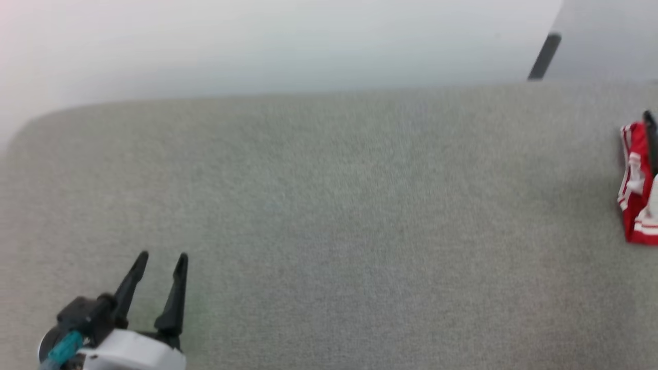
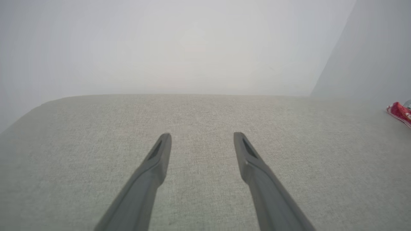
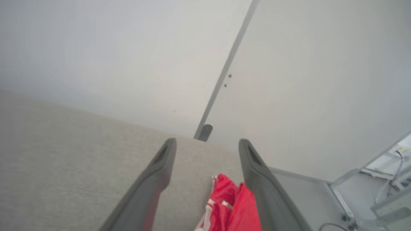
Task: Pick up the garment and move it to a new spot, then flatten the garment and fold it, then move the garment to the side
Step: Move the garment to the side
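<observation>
The garment [image 1: 635, 190] lies bunched at the far right of the grey surface [image 1: 329, 205], below the wide-spread fingers of the right gripper [image 3: 208, 141]. The left gripper [image 1: 162, 256], fingers also wide and empty, hangs over bare fabric, well apart from it.

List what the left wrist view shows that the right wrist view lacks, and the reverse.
Left wrist view: the open left pincer, a rounded corner. Right wrist view: the open right pincer, a dark post, a metal frame with cables. Both: the garment, lying below the right pincer's fingers, the grey fabric surface, a pale wall.
</observation>
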{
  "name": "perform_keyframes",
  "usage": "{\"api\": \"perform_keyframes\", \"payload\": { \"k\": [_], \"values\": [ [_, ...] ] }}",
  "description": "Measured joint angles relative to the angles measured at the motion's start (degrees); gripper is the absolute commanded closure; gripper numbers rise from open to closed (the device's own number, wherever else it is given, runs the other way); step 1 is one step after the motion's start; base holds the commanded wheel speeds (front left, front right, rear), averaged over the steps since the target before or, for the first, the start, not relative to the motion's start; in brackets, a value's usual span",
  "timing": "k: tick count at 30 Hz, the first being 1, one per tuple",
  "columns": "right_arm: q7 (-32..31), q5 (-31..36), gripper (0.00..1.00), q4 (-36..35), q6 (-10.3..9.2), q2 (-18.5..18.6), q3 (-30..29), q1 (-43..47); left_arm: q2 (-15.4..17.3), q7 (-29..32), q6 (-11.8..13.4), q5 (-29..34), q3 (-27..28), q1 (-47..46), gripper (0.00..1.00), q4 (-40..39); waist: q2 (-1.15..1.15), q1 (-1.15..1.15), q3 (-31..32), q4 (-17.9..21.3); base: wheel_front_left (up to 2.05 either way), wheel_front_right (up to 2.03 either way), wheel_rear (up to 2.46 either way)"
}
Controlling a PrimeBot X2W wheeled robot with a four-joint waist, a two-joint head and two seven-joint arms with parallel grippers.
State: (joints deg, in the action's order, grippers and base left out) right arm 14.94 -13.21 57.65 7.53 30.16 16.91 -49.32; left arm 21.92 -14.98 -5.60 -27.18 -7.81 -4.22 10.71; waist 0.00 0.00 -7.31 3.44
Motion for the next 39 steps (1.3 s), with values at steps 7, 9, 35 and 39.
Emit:
{"api": "perform_keyframes", "payload": {
  "k": [7, 9, 35, 39],
  "values": [
    [0.0, 0.7, 0.00, -13.6, -0.01, -3.5, -7.7, 13.0, 0.4, 0.0, 1.2, -0.1, 2.8, 5.4, 0.00, -1.7, 0.00, 0.00, 5.9, -1.3, 0.00, 0.00, 0.00],
    [0.0, 1.6, 0.00, -17.4, -0.01, -4.9, -9.9, 16.4, 0.5, 0.0, 1.6, -0.2, 3.8, 6.8, 0.00, -2.0, 0.00, 0.00, 7.1, -1.7, 0.00, 0.00, 0.00],
    [0.0, 11.3, 0.00, -43.1, -0.01, -20.3, -22.1, 46.8, -1.9, 0.0, 0.0, 4.5, 12.2, 14.3, 0.00, -0.7, 0.00, 0.00, 12.4, -5.8, 0.00, 0.00, 0.00],
    [0.0, 11.5, 0.00, -45.0, -0.01, -21.4, -22.1, 48.8, -2.6, 0.0, -0.5, 5.5, 13.1, 14.7, 0.00, -0.3, 0.00, 0.00, 12.5, -5.7, 0.00, 0.00, 0.00]
  ]
}}
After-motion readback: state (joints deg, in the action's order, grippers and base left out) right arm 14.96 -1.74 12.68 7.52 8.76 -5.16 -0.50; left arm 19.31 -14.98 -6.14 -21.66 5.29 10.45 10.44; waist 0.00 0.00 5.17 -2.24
